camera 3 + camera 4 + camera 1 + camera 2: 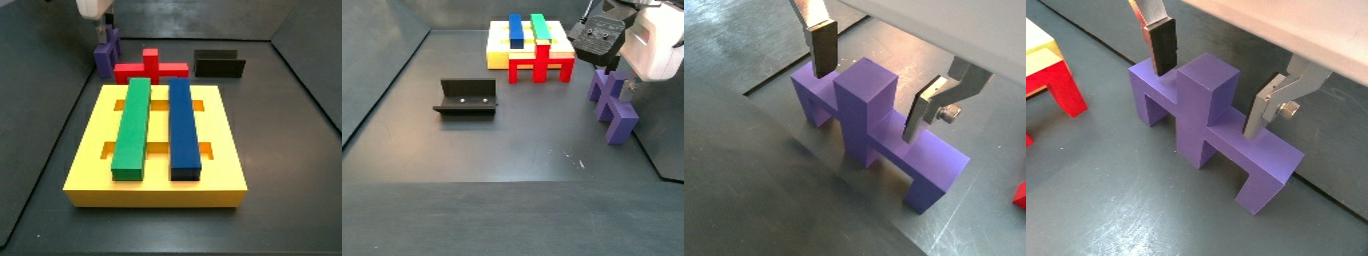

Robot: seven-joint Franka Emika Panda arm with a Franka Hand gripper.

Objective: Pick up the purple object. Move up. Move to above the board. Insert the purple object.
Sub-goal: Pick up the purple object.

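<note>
Fingers (1160, 45) spread open, straddling the purple object's (1207, 120) stem without touching; gripper (1213, 85) sits low over it. Purple object stands on the dark grey floor (502, 150), at 10 o'clock from the board (158, 170) in a side view, just beside the red block (150, 68).

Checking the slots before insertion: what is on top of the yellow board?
On the board lie a long green bar and a long blue bar. Slot parts beneath them are covered. The gripper straddles the purple object, off the board.
</note>
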